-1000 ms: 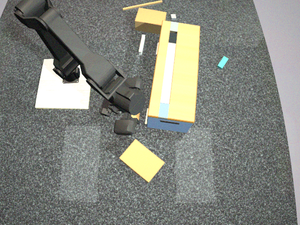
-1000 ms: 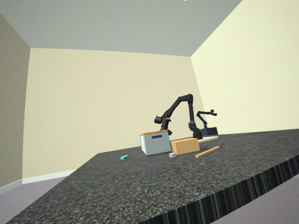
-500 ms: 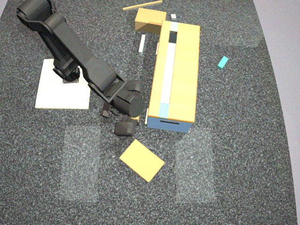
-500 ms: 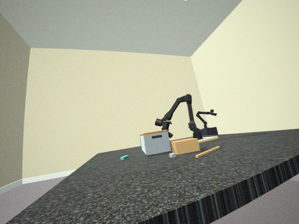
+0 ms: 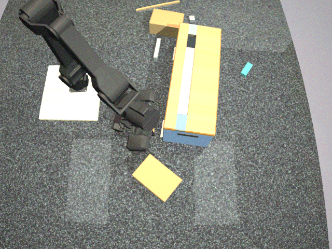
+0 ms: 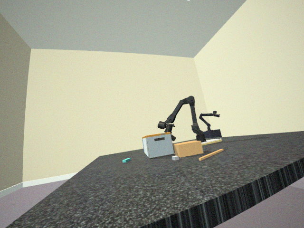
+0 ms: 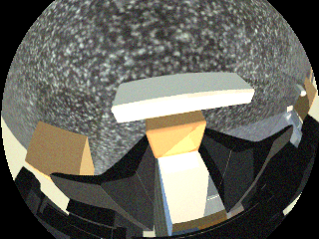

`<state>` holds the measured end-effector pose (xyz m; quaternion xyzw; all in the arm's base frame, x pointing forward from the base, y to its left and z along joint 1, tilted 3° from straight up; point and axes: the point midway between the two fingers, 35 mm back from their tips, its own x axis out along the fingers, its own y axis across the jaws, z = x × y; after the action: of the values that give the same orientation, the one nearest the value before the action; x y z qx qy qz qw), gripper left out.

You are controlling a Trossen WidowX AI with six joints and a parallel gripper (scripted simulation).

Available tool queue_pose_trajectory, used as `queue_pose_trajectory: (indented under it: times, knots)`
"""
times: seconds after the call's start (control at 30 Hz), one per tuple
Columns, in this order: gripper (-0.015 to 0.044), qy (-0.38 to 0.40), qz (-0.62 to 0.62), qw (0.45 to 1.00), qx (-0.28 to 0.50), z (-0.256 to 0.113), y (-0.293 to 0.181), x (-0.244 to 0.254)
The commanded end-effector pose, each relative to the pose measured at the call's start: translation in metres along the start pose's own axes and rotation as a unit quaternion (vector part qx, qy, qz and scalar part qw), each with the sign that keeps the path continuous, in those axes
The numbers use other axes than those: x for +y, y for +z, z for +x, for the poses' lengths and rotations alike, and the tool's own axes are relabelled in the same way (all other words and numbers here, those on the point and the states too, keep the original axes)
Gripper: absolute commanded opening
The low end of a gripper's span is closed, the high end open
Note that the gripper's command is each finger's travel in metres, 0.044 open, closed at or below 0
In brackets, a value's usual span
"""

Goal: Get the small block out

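Observation:
The small orange block (image 5: 153, 129) (image 7: 175, 138) is outside the box, low by the table, off the box's near left corner. My gripper (image 7: 172, 133) is shut on the orange block, one finger against each side in the wrist view. In the top view the wrist hides most of the fingers and block; in the exterior view the box hides the fingertips. The box (image 5: 204, 80) (image 6: 160, 148) stands upright, with a slotted yellow top and blue ends. A pale strip (image 5: 162, 129) (image 7: 184, 186) lies between block and box. Whether the block touches the table is unclear.
A white bar (image 7: 181, 95) lies just beyond the block. A yellow slab (image 5: 157, 177) lies nearer the camera. An orange carton (image 5: 163, 18) (image 6: 188, 148), white bar (image 5: 157, 49), pale cube (image 5: 192, 18) (image 6: 175, 157), stick (image 5: 157, 5) (image 6: 211, 155) and teal block (image 5: 246, 68) (image 6: 126, 159) surround the box.

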<state>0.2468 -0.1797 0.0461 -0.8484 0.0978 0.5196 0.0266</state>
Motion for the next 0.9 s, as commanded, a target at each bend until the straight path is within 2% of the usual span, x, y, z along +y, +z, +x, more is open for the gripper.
queue_pose_trajectory:
  times: [0.0, 0.33, 0.53, 0.87]
  knots:
    - [0.0000, 0.001, -0.012, 1.000, 0.013, -0.005, -0.004, 0.004]
    - [0.0000, 0.001, 0.004, 1.000, -0.002, -0.053, -0.025, 0.000]
    - [0.0000, 0.001, 0.007, 1.000, -0.003, -0.057, -0.026, 0.000]
    - [0.0000, 0.036, 0.100, 0.994, 0.013, -0.111, -0.035, -0.012]
